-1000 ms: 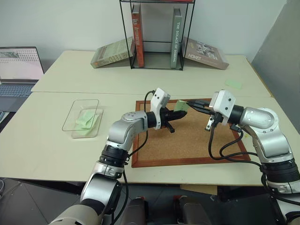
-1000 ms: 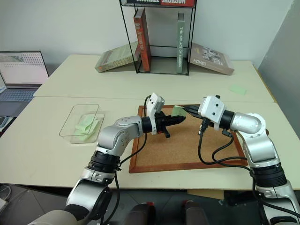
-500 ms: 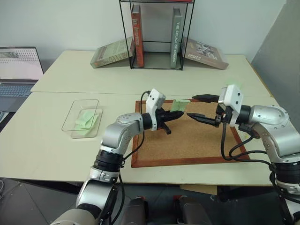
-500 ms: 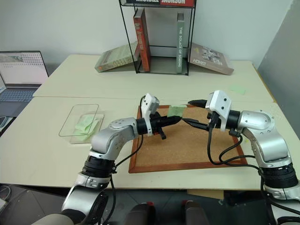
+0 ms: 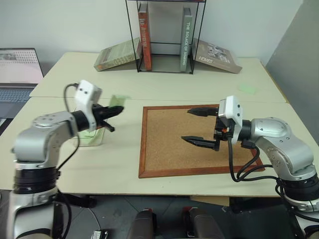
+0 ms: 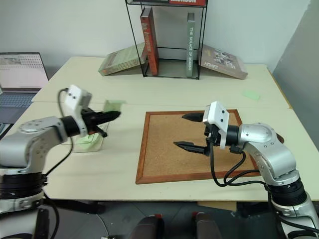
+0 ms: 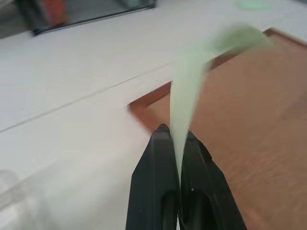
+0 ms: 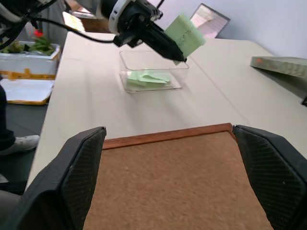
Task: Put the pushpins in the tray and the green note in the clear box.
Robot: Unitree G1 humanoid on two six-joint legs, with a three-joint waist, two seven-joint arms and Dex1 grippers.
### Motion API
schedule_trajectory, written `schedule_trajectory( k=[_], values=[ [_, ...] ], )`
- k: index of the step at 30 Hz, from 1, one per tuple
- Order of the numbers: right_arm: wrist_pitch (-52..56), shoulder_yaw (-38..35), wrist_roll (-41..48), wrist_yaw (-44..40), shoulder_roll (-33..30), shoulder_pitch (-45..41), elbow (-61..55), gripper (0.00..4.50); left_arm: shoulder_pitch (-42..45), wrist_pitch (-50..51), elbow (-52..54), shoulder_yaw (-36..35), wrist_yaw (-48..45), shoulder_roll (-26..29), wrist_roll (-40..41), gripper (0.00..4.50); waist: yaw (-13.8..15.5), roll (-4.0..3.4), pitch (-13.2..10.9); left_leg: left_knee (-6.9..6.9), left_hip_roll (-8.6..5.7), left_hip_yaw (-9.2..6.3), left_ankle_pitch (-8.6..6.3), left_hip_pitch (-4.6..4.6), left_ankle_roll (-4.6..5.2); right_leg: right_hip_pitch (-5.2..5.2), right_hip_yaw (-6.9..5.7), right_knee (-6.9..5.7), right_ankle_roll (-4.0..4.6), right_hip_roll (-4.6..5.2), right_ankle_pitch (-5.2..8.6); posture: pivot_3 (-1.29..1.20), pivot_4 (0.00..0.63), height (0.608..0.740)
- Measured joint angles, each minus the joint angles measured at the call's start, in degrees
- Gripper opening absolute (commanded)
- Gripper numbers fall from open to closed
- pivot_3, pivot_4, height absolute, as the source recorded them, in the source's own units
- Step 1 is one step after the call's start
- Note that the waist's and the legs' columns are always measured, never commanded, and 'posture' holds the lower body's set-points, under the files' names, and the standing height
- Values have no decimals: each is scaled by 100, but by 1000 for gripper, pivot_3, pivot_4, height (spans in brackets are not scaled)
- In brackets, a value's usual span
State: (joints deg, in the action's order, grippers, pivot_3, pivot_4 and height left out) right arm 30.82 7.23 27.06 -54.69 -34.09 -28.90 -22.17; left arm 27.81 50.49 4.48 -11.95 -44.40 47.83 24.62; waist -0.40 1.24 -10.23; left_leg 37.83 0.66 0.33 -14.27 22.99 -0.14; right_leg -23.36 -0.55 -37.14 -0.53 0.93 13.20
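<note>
Left tool [image 5: 117, 110] clamped on green note [image 5: 116, 100], held above bench just beside clear box [image 5: 88, 136], on its corkboard [image 5: 199, 142] side. Box lies below and slightly back toward left arm; short hop over its near wall needed. Other green slips already inside. Right tool [image 5: 199, 126] spread wide, empty, over corkboard, well apart from box.

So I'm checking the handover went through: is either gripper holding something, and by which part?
The left gripper is shut on the green note, pinching it by one edge. The right gripper is open, holding nothing.
</note>
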Motion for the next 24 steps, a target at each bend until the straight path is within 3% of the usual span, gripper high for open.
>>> schedule_trajectory(
  k=[12, 24],
  values=[
    [-18, 383, -127, -24, 175, -155, 102, 4482, -343, 181, -922, 376, 223, 727, -721, 0, 30, 18, -17, -5, -4, 3, 0, 10, 0, -16, -11, -8, 11, 19, 6, 0, 150, 740],
    [-18, 414, -128, -11, 226, -160, 107, 4500, -1, 58, -1547, 370, 386, 731, -967, 2176, 30, 22, -19, -2, -6, 5, 0, 13, 0, -19, -10, -9, 10, 21, 6, 0, 150, 740]
  ],
)
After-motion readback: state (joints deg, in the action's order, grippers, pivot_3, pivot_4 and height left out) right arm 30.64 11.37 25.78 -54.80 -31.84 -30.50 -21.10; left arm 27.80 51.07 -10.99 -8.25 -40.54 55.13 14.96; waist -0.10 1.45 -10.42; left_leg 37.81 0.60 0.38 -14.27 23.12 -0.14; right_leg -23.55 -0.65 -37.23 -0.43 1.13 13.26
